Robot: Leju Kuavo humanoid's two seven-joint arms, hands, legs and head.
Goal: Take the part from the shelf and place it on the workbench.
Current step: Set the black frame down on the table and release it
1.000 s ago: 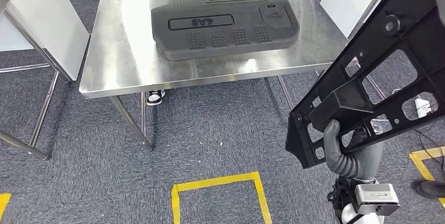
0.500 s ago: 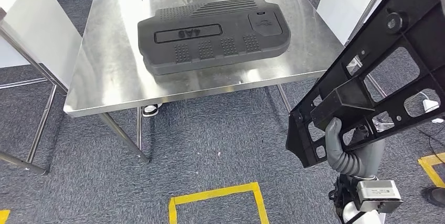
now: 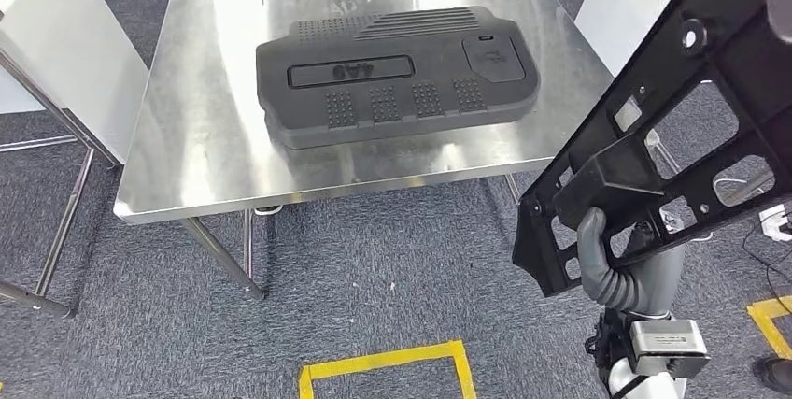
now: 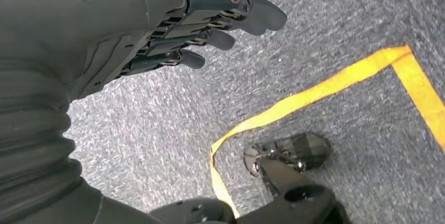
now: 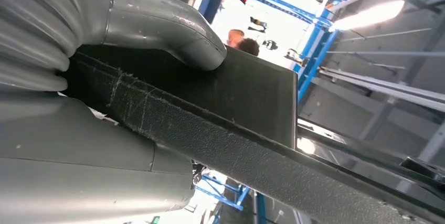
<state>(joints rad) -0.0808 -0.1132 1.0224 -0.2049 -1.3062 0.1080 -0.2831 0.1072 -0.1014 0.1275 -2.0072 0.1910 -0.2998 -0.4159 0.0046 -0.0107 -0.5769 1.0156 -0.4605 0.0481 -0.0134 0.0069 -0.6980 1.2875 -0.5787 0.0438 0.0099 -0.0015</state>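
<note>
Whole head view has shifted vs 0.5 s ago, so the camera moved, not the things; worktop (image 3: 201, 170) sits a bit lower in frame, yellow floor tape (image 3: 383, 362) slightly lower; black moulded cover (image 3: 397, 72) lies in the same spot on the worktop; part and right hand sit much as before at frame right, a touch higher. Right hand (image 3: 621, 263) grips the black frame part (image 3: 682, 119) by its lower edge; thumb (image 5: 168, 27) pressed across the part's flat face, rest of hand closed under it; part is tilted, held up off the worktop, to its right, over the carpet. Left hand (image 4: 173, 30) hangs over grey carpet (image 4: 325, 35) nr the tape; fingers straight, slightly apart, holding nothing.
</note>
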